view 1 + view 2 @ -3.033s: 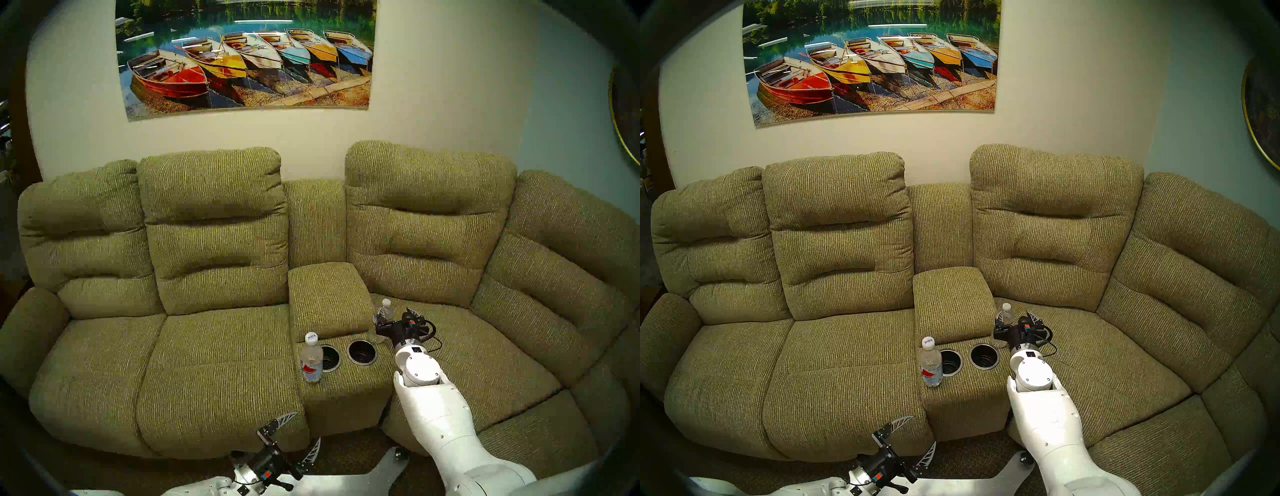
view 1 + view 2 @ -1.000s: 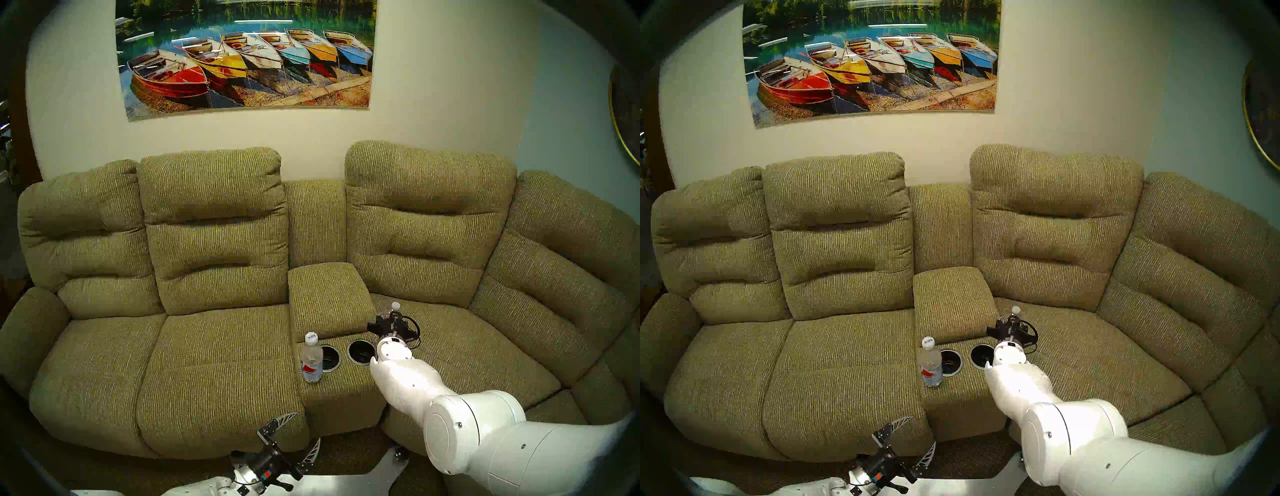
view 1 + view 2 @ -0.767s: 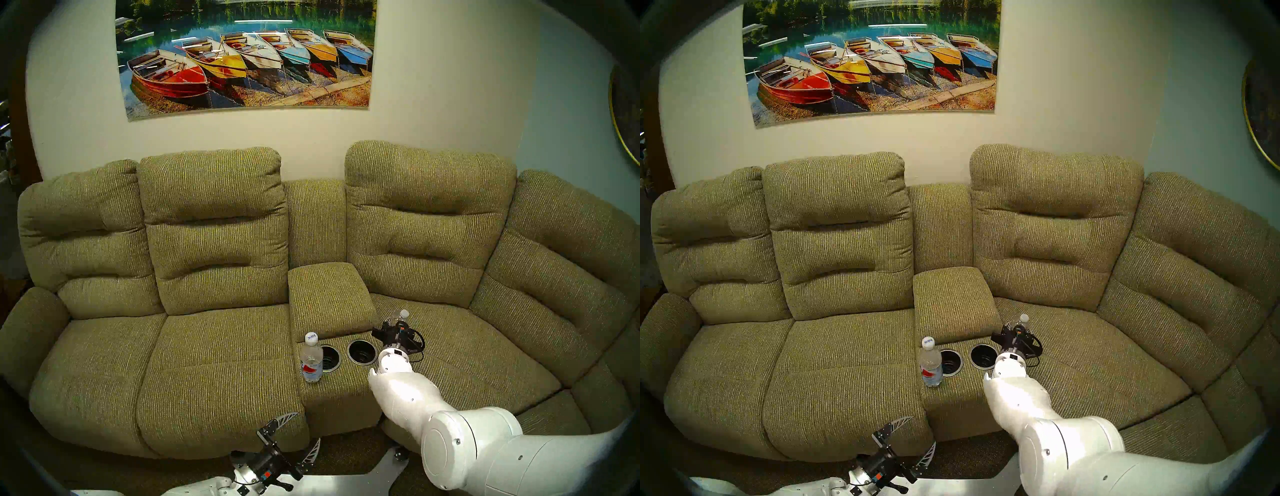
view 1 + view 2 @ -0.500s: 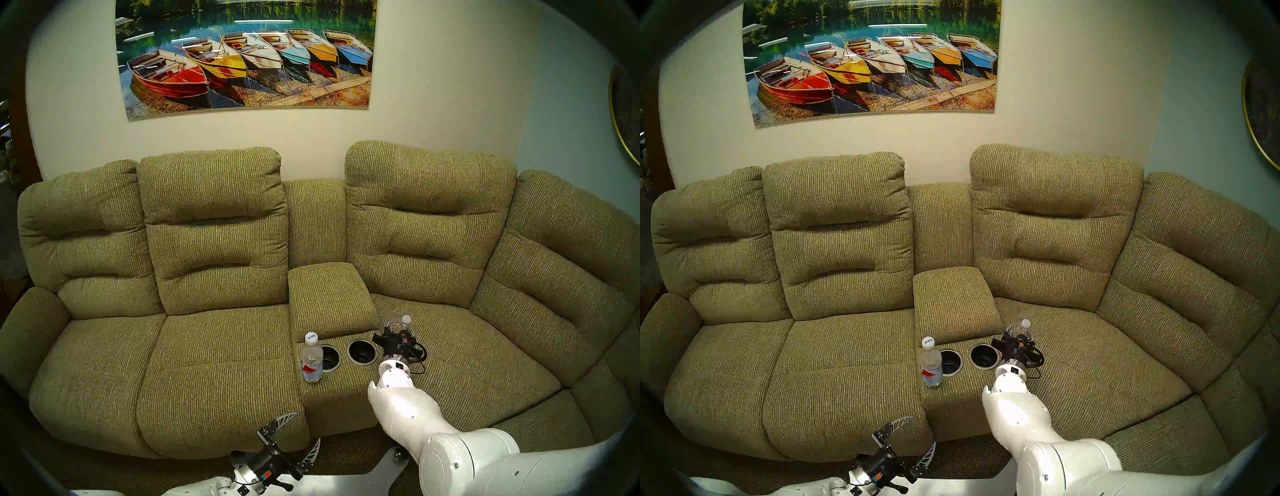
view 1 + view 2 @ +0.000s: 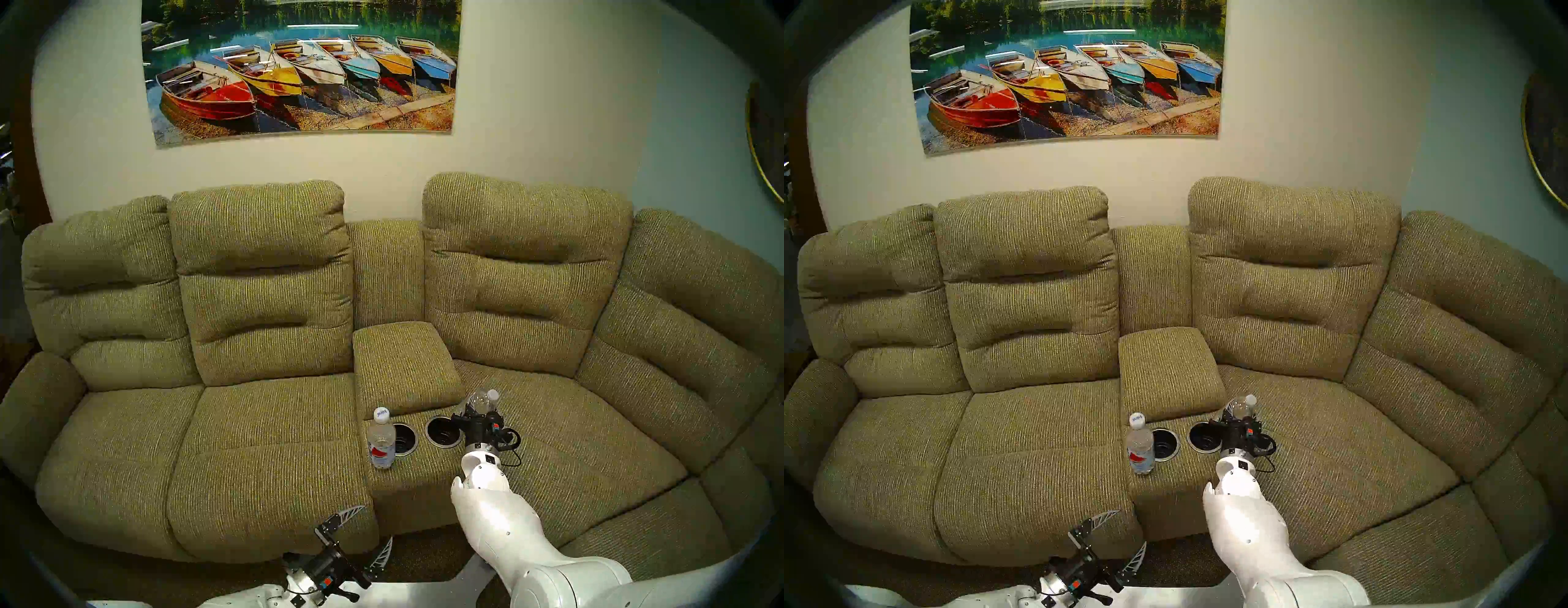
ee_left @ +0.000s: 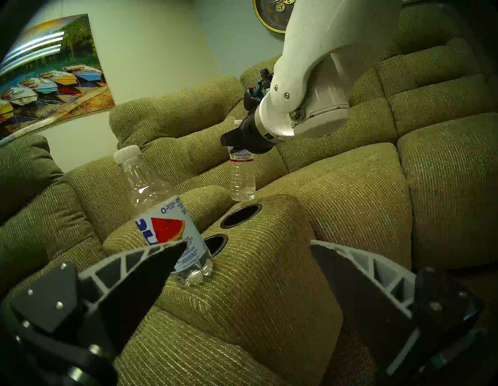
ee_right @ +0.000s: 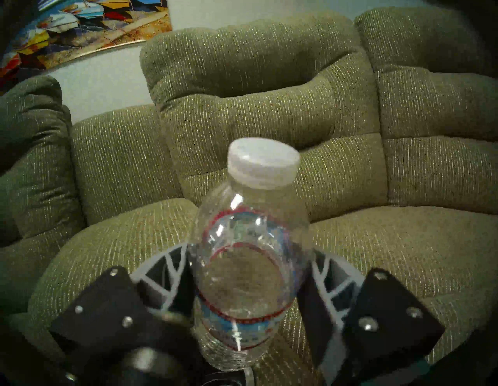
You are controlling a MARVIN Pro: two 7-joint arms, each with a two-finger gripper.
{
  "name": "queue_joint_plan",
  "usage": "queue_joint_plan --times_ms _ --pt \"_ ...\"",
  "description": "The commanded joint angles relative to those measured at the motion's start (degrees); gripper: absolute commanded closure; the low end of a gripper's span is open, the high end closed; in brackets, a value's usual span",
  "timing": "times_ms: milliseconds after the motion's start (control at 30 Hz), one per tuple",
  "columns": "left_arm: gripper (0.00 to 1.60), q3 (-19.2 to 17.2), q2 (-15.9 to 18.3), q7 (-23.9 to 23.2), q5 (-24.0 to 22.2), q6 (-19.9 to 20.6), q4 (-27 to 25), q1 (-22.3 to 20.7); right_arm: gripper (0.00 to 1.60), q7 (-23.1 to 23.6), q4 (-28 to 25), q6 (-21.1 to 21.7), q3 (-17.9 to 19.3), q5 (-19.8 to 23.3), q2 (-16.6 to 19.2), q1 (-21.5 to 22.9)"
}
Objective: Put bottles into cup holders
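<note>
A ribbed clear bottle (image 5: 483,401) with a white cap is held upright in my right gripper (image 5: 478,411), shut on its labelled upper body (image 7: 248,269). It hangs just right of and behind the right cup holder (image 5: 442,432), its base (image 6: 241,186) level with the console top. The red-and-blue labelled bottle (image 5: 382,443) stands on the console, touching the left cup holder's (image 5: 406,437) left rim. Both cup holders (image 6: 240,215) are black inside with nothing in them. My left gripper (image 5: 376,523) hangs open low in front of the sofa, its fingers (image 6: 151,269) pointed at the labelled bottle (image 6: 161,215).
The console's padded armrest lid (image 5: 403,361) rises right behind the cup holders. Olive sofa seats (image 5: 263,446) lie on both sides, with backrests behind. My white right forearm (image 5: 496,522) crosses the console's right front corner. Brown carpet (image 5: 424,556) lies below.
My right gripper has drawn the ribbed bottle up off the right seat and forward and left, to beside the right cup holder. The left arm and the labelled bottle have stayed still.
</note>
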Motion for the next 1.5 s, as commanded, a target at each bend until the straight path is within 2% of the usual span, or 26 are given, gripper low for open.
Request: queue_joint_plan --times_ms 0,33,100,333,533,567,600,633,700,900,1033,1200,1267,1367,1467 --pt "0.0 0.0 0.0 0.0 0.1 -0.1 -0.6 0.0 0.94 -0.7 -4.8 4.6 -4.0 2.1 0.0 -1.9" --pt "0.0 0.0 0.0 0.0 0.1 -0.1 -0.6 0.0 1.1 -1.6 -3.5 4.1 -4.1 1.2 -0.2 -1.1" --pt "0.0 0.0 0.0 0.0 0.1 -0.1 -0.6 0.0 1.15 -1.8 -1.1 3.2 -3.4 0.3 -1.1 0.5" --pt "0.0 0.0 0.0 0.1 0.1 -0.1 -0.5 0.0 1.05 -3.1 3.1 3.7 -3.8 0.0 -2.1 3.4" --pt "0.0 0.0 0.0 0.0 0.1 -0.1 -0.6 0.0 0.97 -4.8 11.2 3.0 -4.7 -1.8 -2.1 6.6" --pt "0.0 0.0 0.0 0.0 0.1 -0.1 -0.6 0.0 0.81 -5.0 11.8 2.3 -5.0 -2.3 -2.0 6.6" --pt "0.0 0.0 0.0 0.0 0.1 -0.1 -0.6 0.0 0.19 -5.3 12.2 1.4 -5.4 -2.9 -2.1 6.5" --pt "0.0 0.0 0.0 0.0 0.1 -0.1 -0.6 0.0 0.0 -5.3 12.6 1.1 -5.3 -2.8 -2.2 6.6" --pt "0.0 0.0 0.0 0.0 0.1 -0.1 -0.6 0.0 0.0 -5.4 13.1 0.4 -5.5 -3.0 -2.3 6.7" --pt "0.0 0.0 0.0 0.1 0.1 -0.1 -0.5 -0.1 0.0 -7.6 10.0 -3.7 -5.5 -3.9 -2.7 5.0" --pt "0.0 0.0 0.0 0.1 0.1 -0.2 -0.5 -0.1 0.0 -10.3 7.4 -7.5 -5.8 -5.2 -2.9 4.3" --pt "0.0 0.0 -0.1 0.0 0.1 -0.2 -0.4 -0.1 0.0 -12.0 2.7 -11.6 -5.5 -3.5 -2.8 3.7" --pt "0.0 0.0 -0.1 0.0 0.1 -0.2 -0.4 -0.1 0.0 -13.6 1.1 -13.4 -4.7 -4.2 -2.8 3.5" --pt "0.0 0.0 -0.1 0.0 0.1 -0.2 -0.4 -0.1 0.0 -16.7 -0.9 -14.3 -4.1 -5.8 -1.4 2.9" --pt "0.0 0.0 -0.1 0.0 0.1 -0.2 -0.4 -0.1 0.0 -20.1 -2.7 -11.0 -2.7 -7.2 0.6 2.1"
